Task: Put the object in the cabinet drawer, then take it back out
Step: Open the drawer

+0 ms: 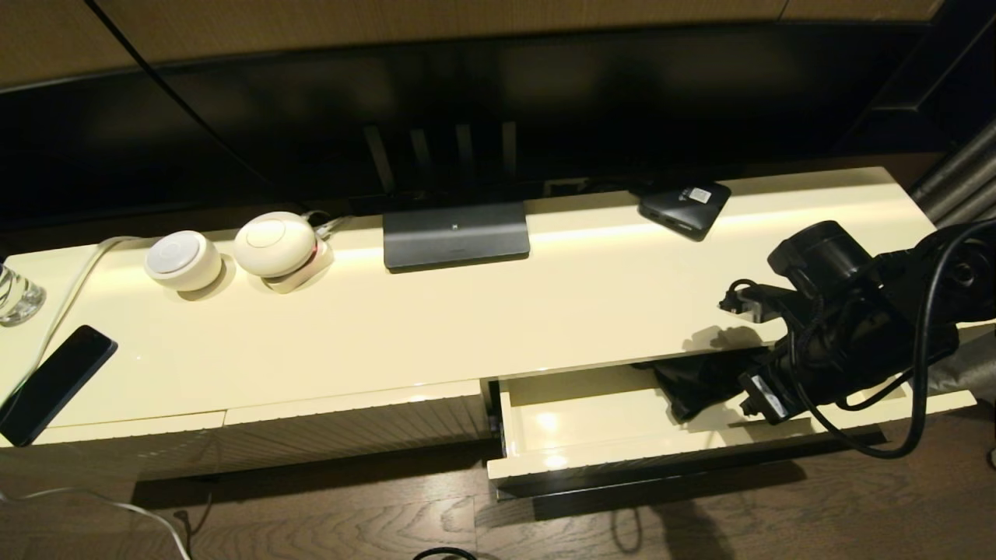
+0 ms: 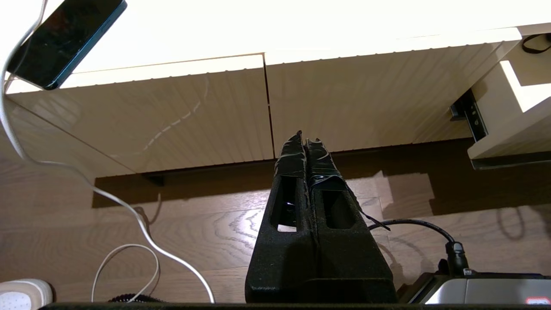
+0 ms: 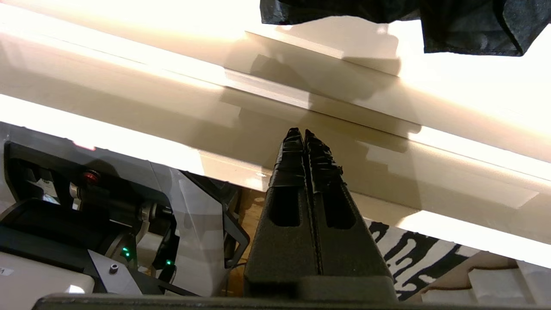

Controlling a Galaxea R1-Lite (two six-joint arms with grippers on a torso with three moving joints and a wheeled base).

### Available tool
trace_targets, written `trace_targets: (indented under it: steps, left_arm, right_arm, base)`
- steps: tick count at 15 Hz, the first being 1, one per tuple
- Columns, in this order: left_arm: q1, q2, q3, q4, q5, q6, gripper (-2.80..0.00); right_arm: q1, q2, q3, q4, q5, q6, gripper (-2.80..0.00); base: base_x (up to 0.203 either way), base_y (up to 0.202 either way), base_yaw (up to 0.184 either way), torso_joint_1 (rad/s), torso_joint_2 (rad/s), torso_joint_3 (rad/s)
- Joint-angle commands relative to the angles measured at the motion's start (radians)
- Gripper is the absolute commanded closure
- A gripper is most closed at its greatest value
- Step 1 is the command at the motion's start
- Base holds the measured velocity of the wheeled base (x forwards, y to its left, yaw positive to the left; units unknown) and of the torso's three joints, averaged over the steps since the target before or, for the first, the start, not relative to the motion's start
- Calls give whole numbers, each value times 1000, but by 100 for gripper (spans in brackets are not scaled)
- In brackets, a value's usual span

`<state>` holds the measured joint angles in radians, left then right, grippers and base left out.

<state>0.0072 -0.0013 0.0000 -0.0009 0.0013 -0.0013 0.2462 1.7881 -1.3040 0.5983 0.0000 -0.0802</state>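
Note:
The cabinet drawer [image 1: 576,424] stands pulled open at the lower right of the cream cabinet. The object, a black folded umbrella [image 1: 700,385], lies inside it toward the right, partly hidden under my right arm [image 1: 848,327]. In the right wrist view my right gripper [image 3: 304,131] is shut with nothing between its fingers. It points at a cream wall of the drawer [image 3: 344,112], and the umbrella's fabric [image 3: 465,26] lies beyond it, apart from the tips. My left gripper [image 2: 304,135] is shut and empty, parked low over the floor before the closed ribbed fronts [image 2: 181,116].
On the cabinet top stand a flat black router [image 1: 456,236], two white round devices [image 1: 183,260] [image 1: 272,245], a small black box with a white label [image 1: 685,206], a phone [image 1: 54,381] and a glass [image 1: 15,295]. White cable [image 2: 129,211] trails over the wood floor.

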Motion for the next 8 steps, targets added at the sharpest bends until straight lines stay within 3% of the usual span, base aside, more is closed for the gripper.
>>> trace_targets:
  steps: [1,8]
  left_arm:
    - [0,1,3,-1,0,0,0]
    - [0,1,3,-1,0,0,0]
  right_arm:
    - [-2,8,14,3,0,0,0]
    - [6,-18,82,6,2,0,0]
  base:
    - [0,0,0,0,0,0]
    - [0,0,0,0,0,0]
